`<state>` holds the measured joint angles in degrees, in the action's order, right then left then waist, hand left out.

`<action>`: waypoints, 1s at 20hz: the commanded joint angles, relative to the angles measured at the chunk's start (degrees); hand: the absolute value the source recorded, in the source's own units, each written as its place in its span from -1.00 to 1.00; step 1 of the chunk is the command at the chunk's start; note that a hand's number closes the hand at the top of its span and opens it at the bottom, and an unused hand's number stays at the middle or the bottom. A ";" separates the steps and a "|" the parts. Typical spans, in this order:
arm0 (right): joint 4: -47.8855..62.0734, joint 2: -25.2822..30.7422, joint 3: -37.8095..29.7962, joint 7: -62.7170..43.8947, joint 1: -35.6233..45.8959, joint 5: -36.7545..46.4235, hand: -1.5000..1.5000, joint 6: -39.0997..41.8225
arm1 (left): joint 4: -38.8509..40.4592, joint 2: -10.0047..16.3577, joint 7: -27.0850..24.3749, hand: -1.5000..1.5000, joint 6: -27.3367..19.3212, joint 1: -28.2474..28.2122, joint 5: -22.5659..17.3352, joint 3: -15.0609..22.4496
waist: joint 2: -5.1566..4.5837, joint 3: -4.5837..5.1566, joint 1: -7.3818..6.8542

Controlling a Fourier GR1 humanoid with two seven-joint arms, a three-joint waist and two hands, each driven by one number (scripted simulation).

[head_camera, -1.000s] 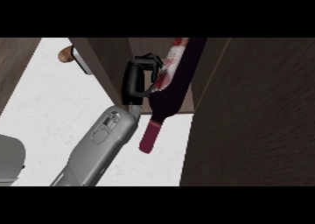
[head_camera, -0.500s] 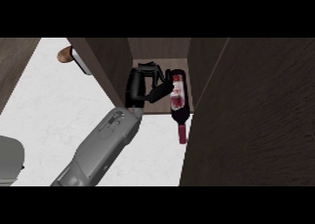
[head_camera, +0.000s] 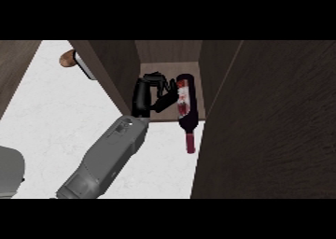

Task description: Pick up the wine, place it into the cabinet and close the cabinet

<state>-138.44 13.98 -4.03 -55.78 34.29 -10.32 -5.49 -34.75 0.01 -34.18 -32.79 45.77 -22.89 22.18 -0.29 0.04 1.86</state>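
The wine bottle [head_camera: 184, 100] lies on its side on the floor of the open wooden cabinet [head_camera: 164, 67], with its dark red neck [head_camera: 190, 141] sticking out over the white counter. My left hand [head_camera: 144, 93] is inside the cabinet opening, just left of the bottle. Its fingers are relaxed and its thumb reaches toward the bottle's side without curling round it. The grey forearm [head_camera: 105, 156] runs in from the lower left. The right hand does not show.
A wide dark wooden panel [head_camera: 274, 121] fills the right side, right beside the bottle. The cabinet's left wall [head_camera: 108, 70] stands beside my hand. A small brown rounded thing [head_camera: 66, 58] sits beyond it. A grey shape [head_camera: 5, 170] fills the lower left corner.
The bottle went from tilted in my left hand's grip to lying on the cabinet floor. The fingers let go of it, and the hand now rests beside it.
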 commanded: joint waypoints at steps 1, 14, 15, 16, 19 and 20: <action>-2.64 -0.06 0.08 -2.69 1.67 -4.31 -1.00 -0.51 | 5.61 -0.01 -4.35 1.00 1.00 2.33 -3.51 -1.35 | -0.16 0.04 0.47; -6.54 -0.65 -1.46 -2.17 -3.08 -4.44 -1.00 -0.33 | 18.69 0.93 -7.71 1.00 8.02 11.19 -8.53 -11.02 | -0.30 -0.01 0.86; -4.49 -1.30 2.31 -2.07 -1.42 -1.94 -1.00 -0.57 | 19.17 0.29 -7.16 1.00 7.76 12.31 -8.36 -11.27 | -0.25 0.02 0.38; -0.03 -0.41 -0.71 0.37 0.73 -3.93 -1.00 0.53 | 20.54 0.40 -8.67 1.00 9.09 12.58 -8.19 -11.80 | -0.45 0.01 0.37; -4.26 0.14 -1.38 -1.79 -0.19 -6.30 -1.00 0.99 | 22.60 0.00 -8.04 1.00 6.70 15.46 -8.95 -12.46 | -0.62 -0.01 1.87; -2.50 -1.41 -1.72 1.44 -2.60 -6.12 -1.00 1.25 | 22.22 0.00 -8.74 1.00 6.41 14.93 -9.19 -12.00 | -0.64 -0.03 1.54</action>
<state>-137.92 12.88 -3.43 -54.69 34.47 -11.14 -5.19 -14.94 0.10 -42.22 -25.66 57.64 -31.68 11.15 -0.54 -0.06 2.77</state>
